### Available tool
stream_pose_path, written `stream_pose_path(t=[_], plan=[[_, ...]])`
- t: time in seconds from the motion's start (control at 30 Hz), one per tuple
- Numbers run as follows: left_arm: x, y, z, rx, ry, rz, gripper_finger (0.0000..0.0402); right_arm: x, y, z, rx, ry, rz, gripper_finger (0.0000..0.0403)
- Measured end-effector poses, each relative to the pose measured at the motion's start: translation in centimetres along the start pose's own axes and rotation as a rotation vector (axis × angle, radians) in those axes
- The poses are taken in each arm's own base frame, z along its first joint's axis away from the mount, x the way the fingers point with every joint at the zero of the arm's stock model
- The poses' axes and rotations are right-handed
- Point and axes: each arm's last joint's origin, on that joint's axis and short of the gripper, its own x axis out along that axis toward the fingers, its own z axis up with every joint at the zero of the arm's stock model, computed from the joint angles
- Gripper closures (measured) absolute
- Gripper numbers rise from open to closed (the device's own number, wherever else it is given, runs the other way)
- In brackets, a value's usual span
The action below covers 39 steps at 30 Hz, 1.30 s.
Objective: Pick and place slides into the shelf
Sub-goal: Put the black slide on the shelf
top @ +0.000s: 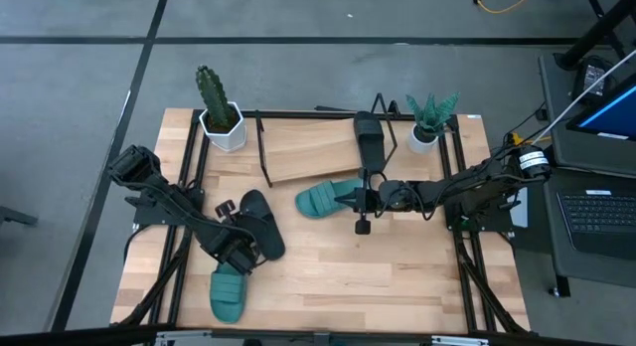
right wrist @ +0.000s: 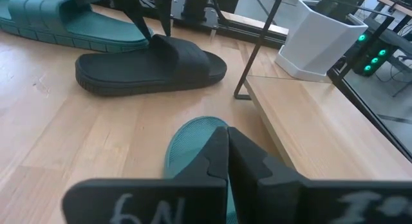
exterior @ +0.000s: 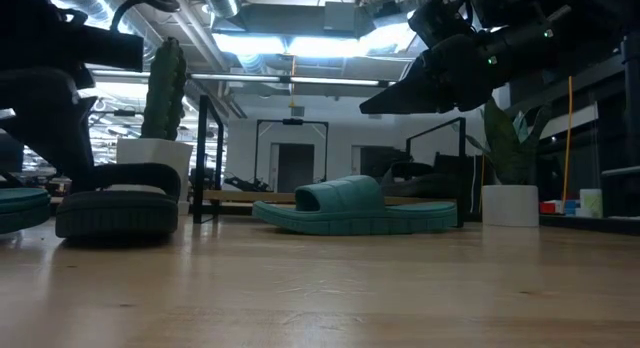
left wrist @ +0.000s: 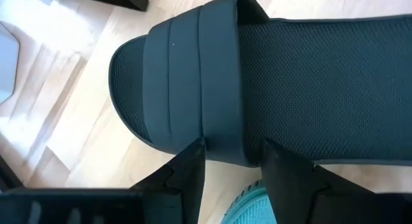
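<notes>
Left pincer (top: 241,249) at black slide (top: 260,223); right pincer (top: 363,199) over teal slide (top: 323,199).
Left wrist view only: fingers narrowly straddle its edge. Right fingers closed, empty. Shelf (top: 308,147) holds 1 black slide (top: 370,139).

The shelf (top: 308,147) stands at the far middle of the table (top: 397,276), between a potted cactus (top: 217,112) at far left and a leafy potted plant (top: 429,119) at far right. One slide (top: 370,139) lies on the shelf's right end. A second slide (top: 326,199) lies on the table just near of the shelf, with the right gripper (top: 366,198) at its right end. A third slide (top: 260,223) lies left of centre, the left gripper (top: 241,253) at its near edge. The fourth slide (top: 229,292) lies nearest, at near left, just near of the left gripper.
</notes>
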Motion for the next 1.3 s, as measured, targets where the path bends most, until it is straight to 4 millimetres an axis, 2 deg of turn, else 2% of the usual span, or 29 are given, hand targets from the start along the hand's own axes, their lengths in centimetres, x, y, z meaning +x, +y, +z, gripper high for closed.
stream_pose_path(t=[0.4,0.53,0.83,1.3], plan=[[0.6,0.6,0.9,-0.062,0.014,0.031,0.0270,0.0,0.0,0.0,0.000,0.000,0.000,0.0400],[0.7,0.7,1.1,-0.066,0.017,0.036,0.0300,0.0,0.0,0.0,0.000,0.000,0.000,0.0400],[0.7,0.6,1.1,-0.070,0.023,0.031,0.0393,0.0,0.0,0.0,0.000,0.000,0.000,0.0400],[0.6,0.5,1.4,-0.088,-0.047,0.037,0.0399,0.0,0.0,0.0,0.000,0.000,0.000,0.0400]])
